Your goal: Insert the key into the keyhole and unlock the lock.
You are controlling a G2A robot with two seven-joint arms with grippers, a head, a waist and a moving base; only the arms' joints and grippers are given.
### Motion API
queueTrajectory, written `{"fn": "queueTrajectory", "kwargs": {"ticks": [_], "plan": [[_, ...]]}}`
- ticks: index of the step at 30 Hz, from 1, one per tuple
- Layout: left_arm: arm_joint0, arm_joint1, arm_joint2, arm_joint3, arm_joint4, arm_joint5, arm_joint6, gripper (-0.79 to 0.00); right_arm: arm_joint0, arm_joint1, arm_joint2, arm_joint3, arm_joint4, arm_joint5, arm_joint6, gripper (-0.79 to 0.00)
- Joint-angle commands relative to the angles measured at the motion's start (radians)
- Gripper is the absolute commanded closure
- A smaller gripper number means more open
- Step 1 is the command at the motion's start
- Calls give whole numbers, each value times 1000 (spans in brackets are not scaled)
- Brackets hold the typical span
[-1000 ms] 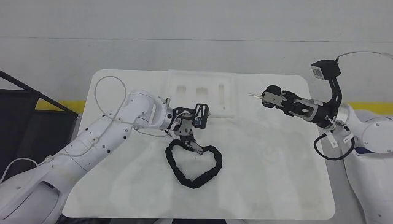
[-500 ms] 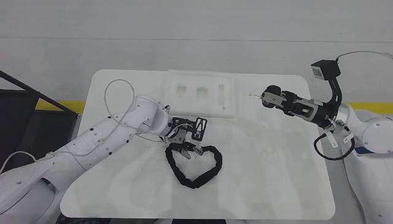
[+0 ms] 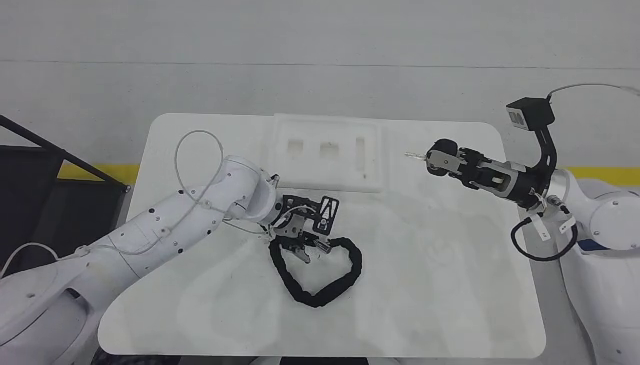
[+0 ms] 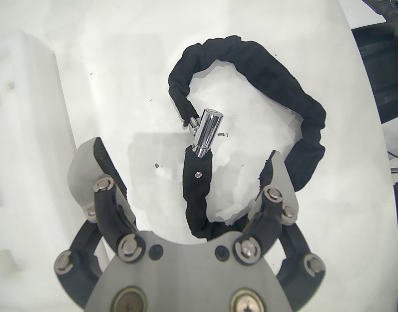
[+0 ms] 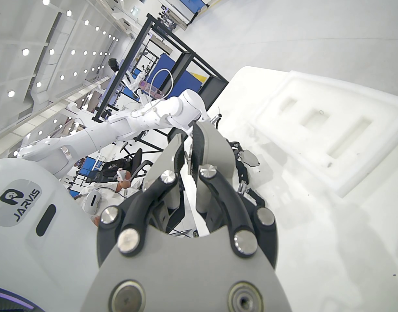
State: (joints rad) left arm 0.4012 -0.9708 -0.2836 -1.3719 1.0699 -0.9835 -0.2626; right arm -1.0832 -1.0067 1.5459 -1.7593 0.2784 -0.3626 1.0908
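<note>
White table [image 3: 450, 295] under you, pale hall floor beyond it, and a foam tray [image 3: 330, 150] sitting at the far edge. Now to the action, and it's early days.

The chain lock [image 3: 345, 265] lies flat near the middle of the table, its black-sleeved chain curled into a closed loop. The shiny lock cylinder [image 4: 208, 128] joins the two ends, so by the look of it nothing is unlocked yet. The keyhole is too small to make out from here.

Your left gripper [image 4: 184, 155] hangs low over the loop with its fingers spread wide. They straddle the sleeved end just behind the cylinder and grip nothing. I read that as lining up to pin the lock down, and the grasp itself is not yet made.

Over on the other side, your right gripper [image 3: 432, 156] is clamped on the key [image 3: 412, 154]. It sits raised above the table, well apart from the lock, with the thin blade poking out past the fingertips toward the tray.

So the score, as I judge it: key in hand, done. Lock steadied, not yet. You have yet to bring the key across, line the blade up with the cylinder's end, push it in and turn it. That's most of the job ahead of you.
</note>
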Motion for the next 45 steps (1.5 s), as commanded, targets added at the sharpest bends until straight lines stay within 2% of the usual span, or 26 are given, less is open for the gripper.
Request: {"fn": "queueTrajectory", "kwargs": {"ticks": [1, 3, 5, 10, 15, 19, 22, 26, 34, 35, 37, 39, 45], "plan": [[29, 5, -26, 3, -43, 24, 77, -785, 0, 0, 0, 0, 0, 0, 0, 0], [46, 13, -50, 8, -36, 9, 141, -785, 0, 0, 0, 0, 0, 0, 0, 0], [68, 24, -66, 3, 22, 31, 164, -785, 0, 0, 0, 0, 0, 0, 0, 0], [145, 55, -117, 18, 102, 59, 308, -785, 0, 0, 0, 0, 0, 0, 0, 0], [193, 69, -143, 25, 184, 63, 409, -785, 0, 0, 0, 0, 0, 0, 0, 0], [213, 67, -143, 28, 273, 75, 442, -785, 0, 0, 0, 0, 0, 0, 0, 0], [228, 62, -141, 44, 336, 117, 453, -785, 0, 0, 0, 0, 0, 0, 0, 0], [244, 54, -145, 60, 371, 149, 515, -785, 0, 0, 0, 0, 0, 0, 0, 0], [252, 30, -137, 102, 443, 149, 599, -785, 0, 0, 0, 0, 0, 0, 0, 0], [252, 27, -137, 109, 447, 147, 604, -748, 0, 0, 0, 0, 0, 0, 0, 0], [252, 21, -138, 119, 453, 147, 611, -505, 0, 0, 0, 0, 0, 0, 0, 0], [254, 16, -139, 127, 458, 145, 615, -440, 0, 0, 0, 0, 0, 0, 0, 0], [255, 2, -146, 145, 472, 142, 618, -336, 0, 0, 0, 0, 0, 0, 0, 0]]}}
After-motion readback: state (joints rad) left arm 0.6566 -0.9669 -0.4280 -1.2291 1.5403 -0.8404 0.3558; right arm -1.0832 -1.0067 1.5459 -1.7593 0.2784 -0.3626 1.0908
